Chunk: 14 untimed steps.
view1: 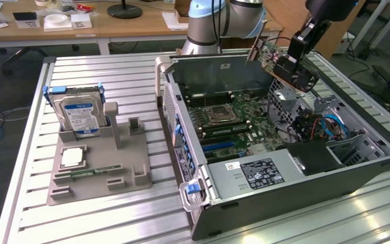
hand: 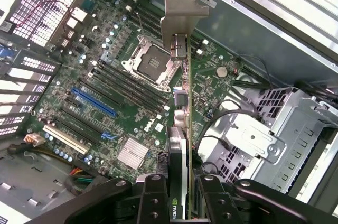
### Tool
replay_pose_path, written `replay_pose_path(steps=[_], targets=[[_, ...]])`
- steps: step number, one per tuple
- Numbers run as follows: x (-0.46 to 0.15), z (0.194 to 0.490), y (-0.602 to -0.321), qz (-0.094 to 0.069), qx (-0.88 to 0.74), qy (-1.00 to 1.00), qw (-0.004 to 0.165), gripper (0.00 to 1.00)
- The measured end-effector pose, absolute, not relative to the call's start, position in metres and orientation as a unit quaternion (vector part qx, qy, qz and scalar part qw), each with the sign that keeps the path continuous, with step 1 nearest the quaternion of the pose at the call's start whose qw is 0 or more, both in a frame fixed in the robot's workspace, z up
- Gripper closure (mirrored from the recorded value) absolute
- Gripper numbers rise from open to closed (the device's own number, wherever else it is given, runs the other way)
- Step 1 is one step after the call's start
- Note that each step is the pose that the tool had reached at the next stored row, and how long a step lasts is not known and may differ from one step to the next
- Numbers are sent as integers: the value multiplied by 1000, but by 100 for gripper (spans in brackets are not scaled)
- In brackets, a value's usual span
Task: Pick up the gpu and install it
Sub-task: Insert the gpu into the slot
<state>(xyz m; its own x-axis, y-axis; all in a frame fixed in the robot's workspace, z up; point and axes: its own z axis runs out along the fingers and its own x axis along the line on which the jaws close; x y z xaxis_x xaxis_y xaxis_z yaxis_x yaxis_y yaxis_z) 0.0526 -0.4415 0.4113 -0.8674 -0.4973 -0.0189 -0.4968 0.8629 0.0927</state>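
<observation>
The gpu (view1: 271,55) hangs in the air above the far right corner of the open computer case (view1: 357,168), tilted, with its green board and silver bracket showing. My gripper (view1: 296,63) is shut on it. In the wrist view the gpu (hand: 182,92) appears edge-on, its silver bracket (hand: 182,10) pointing away from me, and my gripper (hand: 182,200) clamps the card between two black fingers (hand: 153,197). Below the card lies the motherboard (hand: 105,86) with the processor socket (hand: 150,63) and a blue expansion slot (hand: 94,102). The card stands well clear of the board.
A grey fixture tray (view1: 100,178) left of the case holds an upright hard drive (view1: 79,114) and a narrow memory stick (view1: 90,173). Inside the case are the power supply (view1: 256,170), a metal drive cage (hand: 274,129) and blue and black cables (view1: 320,127).
</observation>
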Motion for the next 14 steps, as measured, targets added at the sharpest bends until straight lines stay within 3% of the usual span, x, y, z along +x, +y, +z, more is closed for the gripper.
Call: replay_pose_path(steps=[14], targets=[[53,411,-442,-47,267,-963,3,73]])
